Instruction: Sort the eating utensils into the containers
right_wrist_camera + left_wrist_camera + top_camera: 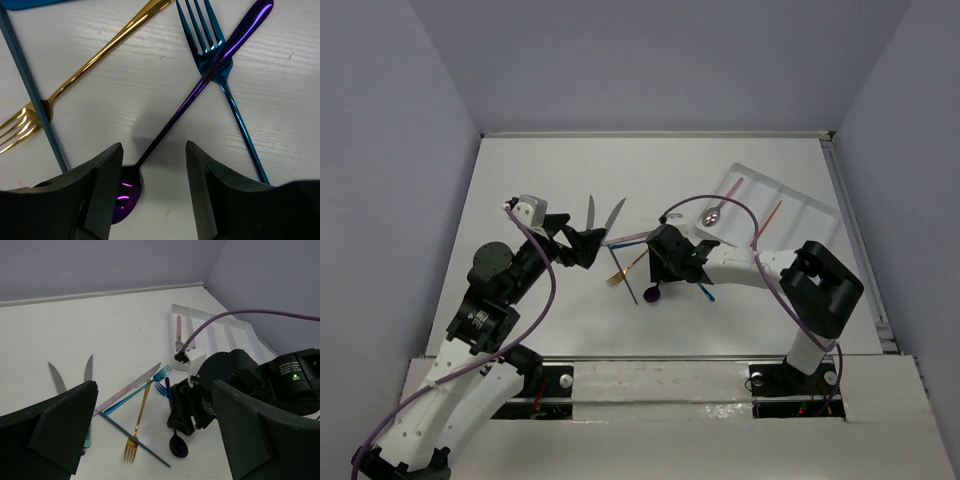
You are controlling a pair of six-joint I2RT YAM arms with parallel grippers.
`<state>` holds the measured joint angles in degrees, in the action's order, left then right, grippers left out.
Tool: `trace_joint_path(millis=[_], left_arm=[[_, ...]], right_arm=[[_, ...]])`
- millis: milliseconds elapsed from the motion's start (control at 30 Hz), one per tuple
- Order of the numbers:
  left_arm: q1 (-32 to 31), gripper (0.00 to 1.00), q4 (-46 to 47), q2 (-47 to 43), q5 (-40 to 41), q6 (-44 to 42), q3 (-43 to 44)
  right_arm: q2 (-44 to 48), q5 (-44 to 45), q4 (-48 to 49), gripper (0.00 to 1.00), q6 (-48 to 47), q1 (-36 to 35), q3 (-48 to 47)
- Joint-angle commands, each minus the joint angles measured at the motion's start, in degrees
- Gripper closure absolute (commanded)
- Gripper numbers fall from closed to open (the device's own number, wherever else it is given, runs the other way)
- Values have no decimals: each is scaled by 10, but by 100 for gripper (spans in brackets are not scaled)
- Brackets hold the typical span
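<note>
Right gripper [154,160] poised low over the purple spoon [200,85], jaws parted and empty, one finger on each side of the thin neck just above the bowl, with table showing in both gaps. The spoon lies flat on the table in the loose pile, well apart from the white tray [805,212], where a silver spoon with pinkish handle [713,212] already sits in one compartment. Its handle crosses over the neck of the blue fork [241,125]; the gold fork [100,56] and a dark blue slim piece [27,75] lie just beside. The left gripper [154,390] hangs wide open and empty, near the pile. Likely hazards: the neck is thin and lies flush with the table, so the fingers may close over it without catching it, or squeeze it out sideways. A pinch this close to the bowl leaves the long handle unbalanced, so it may droop or pivot on lifting. Any sideways drag could sweep the blue fork along. A tilted spoon may then catch on the tray's narrow dividers.
</note>
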<state>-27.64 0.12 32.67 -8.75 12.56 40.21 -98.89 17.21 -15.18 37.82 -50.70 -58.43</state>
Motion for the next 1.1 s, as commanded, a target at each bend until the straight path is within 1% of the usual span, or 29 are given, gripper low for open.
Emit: trace_joint_path(millis=[0, 133, 233, 267, 333, 367, 400, 433, 567, 633, 733, 767, 933, 1067], left_arm=[[2, 1, 23, -13, -11, 2, 16], [2, 1, 23, -16, -11, 2, 16], [2, 1, 24, -19, -14, 3, 17], [2, 1, 24, -19, -14, 3, 16], [2, 1, 25, -20, -16, 3, 16], [2, 1, 25, -22, -16, 3, 16], [2, 1, 25, -22, -17, 3, 16], [2, 1, 26, -22, -17, 4, 16], [-3, 1, 27, -22, -19, 4, 16], [-3, 1, 27, -21, -20, 5, 15], [-3, 1, 28, -23, -21, 5, 15], [-3, 1, 29, -24, -21, 5, 15], [-3, 1, 30, -22, -23, 5, 14], [-3, 1, 30, -21, -26, 5, 13]], right_arm=[[-28, 55, -20, 40, 25, -10, -45], [-54, 74, -44, 43, 34, -15, -62], [-66, 99, -71, 51, 51, -26, -67], [-68, 102, -71, 51, 53, -27, -67], [-71, 110, -82, 59, 64, -37, -63], [-71, 113, -88, 66, 68, -37, -61], [-69, 115, -91, 66, 72, -37, -58], [-66, 119, -93, 70, 80, -42, -52], [-49, 123, -96, 78, 95, -42, -35], [-41, 128, -97, 80, 104, -48, -26], [-29, 136, -97, 90, 116, -48, -17], [-26, 139, -95, 99, 118, -48, -15], [-17, 154, -94, 100, 134, -48, -17], [11, 189, -109, 100, 137, -48, -21]])
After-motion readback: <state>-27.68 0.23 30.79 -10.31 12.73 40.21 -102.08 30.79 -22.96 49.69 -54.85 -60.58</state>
